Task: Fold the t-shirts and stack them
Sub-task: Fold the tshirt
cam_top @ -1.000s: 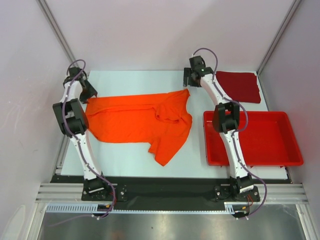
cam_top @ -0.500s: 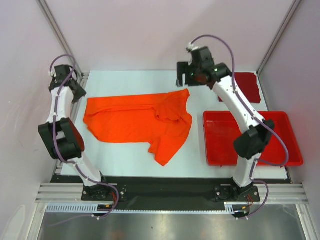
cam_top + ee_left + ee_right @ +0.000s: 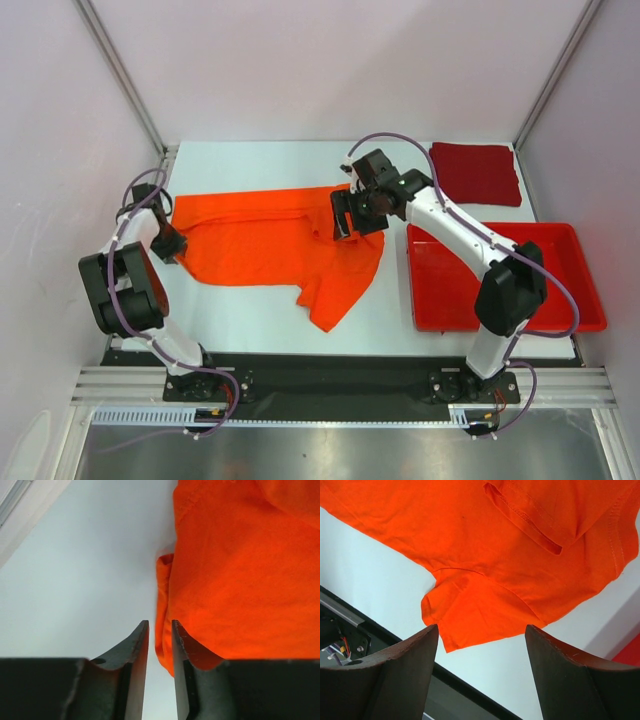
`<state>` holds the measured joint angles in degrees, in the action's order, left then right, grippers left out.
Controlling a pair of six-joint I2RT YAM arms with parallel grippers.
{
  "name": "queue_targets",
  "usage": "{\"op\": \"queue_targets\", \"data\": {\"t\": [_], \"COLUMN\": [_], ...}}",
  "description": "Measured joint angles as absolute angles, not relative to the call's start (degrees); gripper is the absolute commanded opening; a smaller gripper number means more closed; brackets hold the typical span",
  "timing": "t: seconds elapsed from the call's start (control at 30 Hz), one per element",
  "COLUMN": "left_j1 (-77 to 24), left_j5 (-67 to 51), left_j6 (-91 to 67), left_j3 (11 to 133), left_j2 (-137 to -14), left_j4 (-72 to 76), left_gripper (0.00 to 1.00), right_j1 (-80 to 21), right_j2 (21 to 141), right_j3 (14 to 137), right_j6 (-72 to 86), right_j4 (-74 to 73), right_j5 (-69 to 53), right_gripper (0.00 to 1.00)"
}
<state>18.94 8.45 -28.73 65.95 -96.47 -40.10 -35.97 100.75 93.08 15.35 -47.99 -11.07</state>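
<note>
- Both arms have swung in toward the orange t-shirt (image 3: pixel 262 240) since a second ago: the left gripper (image 3: pixel 170 242) has come from the upper left corner of the table (image 3: pixel 250 312) to the shirt's left edge, and the right gripper (image 3: pixel 345 214) has come from the upper middle to hang over the bunched part at the shirt's right end.
- That shirt has hardly shifted. It lies spread across the middle of the frame, partly folded, with one sleeve trailing toward the lower edge.
- The dark red t-shirt (image 3: pixel 478 173) sits as a folded square in the upper right, close beside the right arm and just above the red tray (image 3: pixel 545 285).
- On the left wrist view, the left gripper (image 3: pixel 159 626) has its jaws drawn in to a narrow slit. The orange t-shirt (image 3: pixel 240 580) has its rolled hem running into that slit, but we cannot tell whether the cloth is pinched yet.
- On the right wrist view, the right gripper (image 3: pixel 482 628) stands wide open with nothing in it. The orange t-shirt (image 3: pixel 485 550) lies flat below, a sleeve showing between the fingers.
- We judge the step to be taking hold of both ends to straighten or fold the shirt.
- Risks as we see them:
  - The left jaws may close beside the hem and catch only the rolled lip, which would slip out on the lift.
  - The right claw, coming down on the bunched part, could gather several layers and drag the shirt crooked.
  - Uneven pulls by the two arms would skew the fold.
</note>
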Motion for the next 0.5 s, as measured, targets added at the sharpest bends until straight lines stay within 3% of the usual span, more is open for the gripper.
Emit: {"op": "queue_targets", "data": {"t": [0.5], "left_j1": [21.7], "left_j5": [10.8], "left_j6": [-29.5], "left_j3": [61.1], "left_j2": [-97.6], "left_j4": [-34.3], "left_gripper": [0.33], "right_j1": [-34.5], "right_j2": [97.9], "right_j3": [89.6], "right_j6": [15.1], "right_j4": [-47.0], "right_j5": [-12.6], "right_gripper": [0.76]}}
